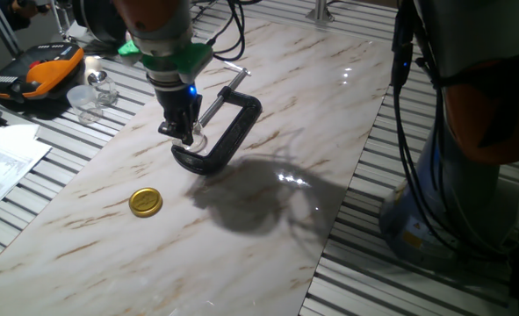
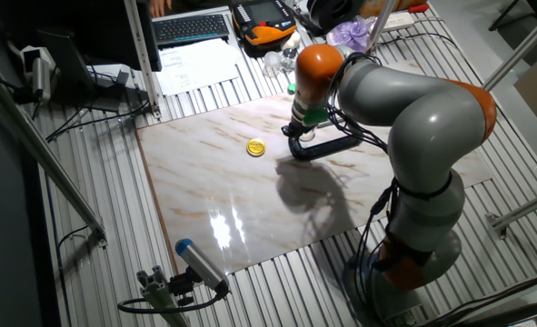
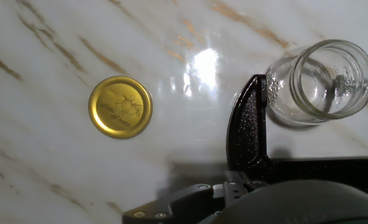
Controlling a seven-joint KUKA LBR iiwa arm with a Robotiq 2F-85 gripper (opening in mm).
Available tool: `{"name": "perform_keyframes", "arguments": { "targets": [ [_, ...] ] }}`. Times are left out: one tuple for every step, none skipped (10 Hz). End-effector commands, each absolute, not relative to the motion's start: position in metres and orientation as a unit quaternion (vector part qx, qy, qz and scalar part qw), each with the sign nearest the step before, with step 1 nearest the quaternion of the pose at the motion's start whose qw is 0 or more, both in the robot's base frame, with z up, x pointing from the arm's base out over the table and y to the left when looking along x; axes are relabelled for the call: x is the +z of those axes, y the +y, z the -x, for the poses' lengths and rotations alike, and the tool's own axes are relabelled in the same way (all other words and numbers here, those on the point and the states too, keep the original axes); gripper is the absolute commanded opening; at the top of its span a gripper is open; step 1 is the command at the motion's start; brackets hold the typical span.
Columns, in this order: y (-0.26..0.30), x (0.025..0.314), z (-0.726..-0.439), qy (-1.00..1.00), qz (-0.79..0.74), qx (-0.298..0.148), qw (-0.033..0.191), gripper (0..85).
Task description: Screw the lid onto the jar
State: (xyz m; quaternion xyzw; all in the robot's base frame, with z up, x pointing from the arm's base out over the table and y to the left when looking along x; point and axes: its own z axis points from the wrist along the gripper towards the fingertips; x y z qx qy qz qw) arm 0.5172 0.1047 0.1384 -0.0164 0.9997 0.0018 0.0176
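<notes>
Lid [image 1: 146,202] flat on marble top [image 1: 268,219], open surface all round. Jar [image 3: 317,81] held in black C-clamp [image 1: 228,132]. Gripper [image 1: 182,133] over the jar; finger spread can't tell.

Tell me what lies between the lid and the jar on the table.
In the hand view, only bare marble tabletop separates the lid from the black C-clamp, whose jaw end presses against the jar. So the clamp's end is the one thing between them.

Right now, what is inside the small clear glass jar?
The small clear glass jar, held in the black C-clamp, looks empty. The gold lid lies apart on the marble. The clamp hides part of the jar's wall.
</notes>
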Motion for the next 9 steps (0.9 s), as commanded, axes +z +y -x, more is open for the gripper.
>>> {"name": "perform_keyframes", "arguments": {
  "targets": [
    [0.106,0.137,-0.520,1.000,0.016,-0.001,0.023,0.0],
    [0.109,0.136,-0.527,0.999,0.018,-0.013,0.025,0.0],
    [0.107,0.136,-0.530,0.999,0.022,-0.008,0.025,0.0],
    [0.110,0.132,-0.532,0.999,0.025,-0.002,0.026,0.0],
    [0.117,0.127,-0.534,0.999,0.022,-0.001,0.029,0.0],
    [0.124,0.124,-0.535,0.999,0.018,0.000,0.032,0.0],
    [0.131,0.121,-0.537,0.999,0.013,0.000,0.034,0.0],
    [0.136,0.118,-0.539,0.999,0.009,0.000,0.034,0.0],
    [0.139,0.115,-0.541,0.999,0.008,-0.001,0.034,0.0]
  ]
}}
